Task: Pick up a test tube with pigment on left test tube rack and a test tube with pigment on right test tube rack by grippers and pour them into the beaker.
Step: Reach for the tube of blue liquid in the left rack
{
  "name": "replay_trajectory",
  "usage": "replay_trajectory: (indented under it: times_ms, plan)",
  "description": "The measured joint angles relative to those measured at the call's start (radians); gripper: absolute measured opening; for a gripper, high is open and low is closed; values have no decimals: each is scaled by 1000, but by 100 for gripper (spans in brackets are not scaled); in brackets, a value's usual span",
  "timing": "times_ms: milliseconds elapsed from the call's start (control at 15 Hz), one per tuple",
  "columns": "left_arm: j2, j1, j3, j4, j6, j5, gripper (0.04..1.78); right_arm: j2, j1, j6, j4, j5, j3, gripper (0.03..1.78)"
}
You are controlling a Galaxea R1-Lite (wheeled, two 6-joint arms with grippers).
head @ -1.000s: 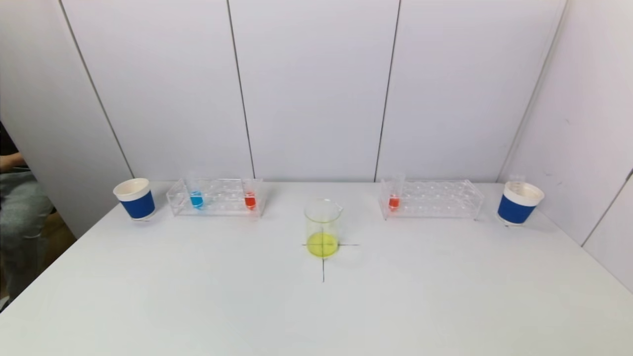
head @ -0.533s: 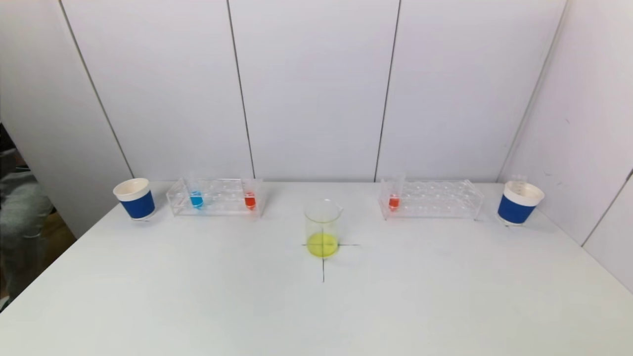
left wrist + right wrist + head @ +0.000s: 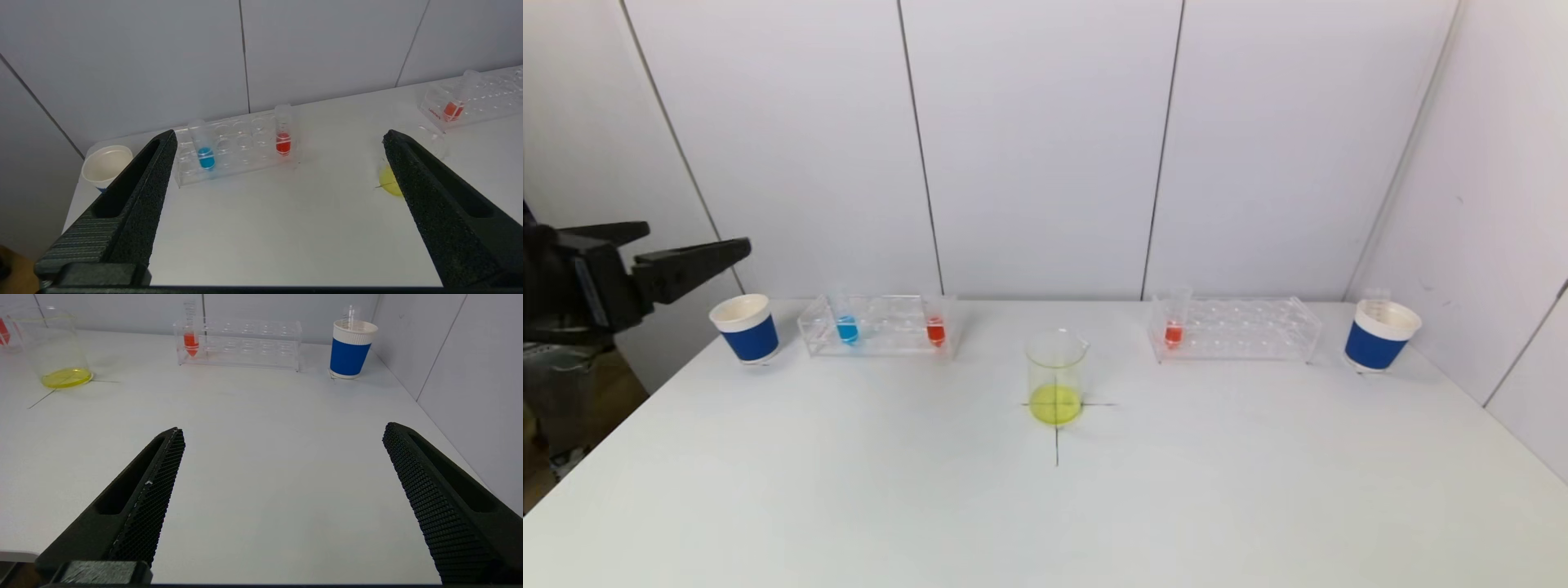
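- The beaker point(image 3: 1056, 376) stands mid-table.
- The left rack point(image 3: 880, 325), left of the beaker, holds blue and red tubes.
- The right rack point(image 3: 1235, 328) holds one red tube point(image 3: 1174, 325).
- The left gripper point(image 3: 690, 249) hangs wide apart, far left of the beaker.
- The right gripper point(image 3: 282, 435) is wide apart too.

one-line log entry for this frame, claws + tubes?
left claw: open, raised beside left rack | right claw: open, empty, above table | blue tube, red tubes: racked | beaker: yellow liquid

Setting: laboratory bench. White tabletop point(image 3: 849, 490) enclosed by plain white panel walls point(image 3: 1037, 147). Clear glass beaker point(image 3: 1056, 377) with yellow liquid at centre; clear acrylic test tube racks at 10 o'clock point(image 3: 880, 325) and 2 o'clock point(image 3: 1236, 328).
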Motion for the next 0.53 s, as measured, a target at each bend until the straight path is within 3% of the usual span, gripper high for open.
replay_trajectory:
  times_ms: [533]
  plan:
    - [424,121,0,-425,5,-138,176,0,0,0,0,0,0,176]
